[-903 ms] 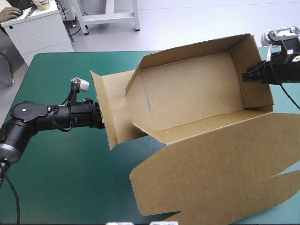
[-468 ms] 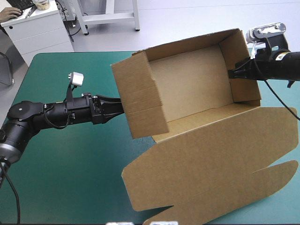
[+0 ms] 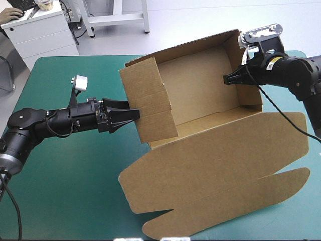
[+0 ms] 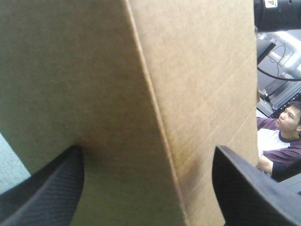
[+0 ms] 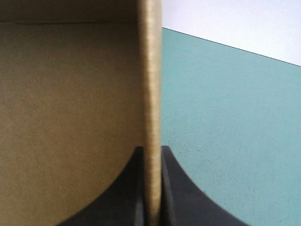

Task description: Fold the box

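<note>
the left gripper (image 3: 131,114) stands open, its black fingers (image 4: 51,188) spread wide, with the left end wall (image 3: 149,103) of the brown box (image 3: 200,90) close ahead and between them. whether they touch the board cannot be told. its arm reaches in high and nearly level from the table's left side. the right gripper (image 3: 228,79) is clamped on the opposite end wall (image 5: 151,94) – the board's edge pinched between its fingers – and its arm comes in from the right. the box is an open tray right of the middle of the teal-green cover (image 3: 60,191), its lid (image 3: 220,170) flat toward the near edge.
</note>
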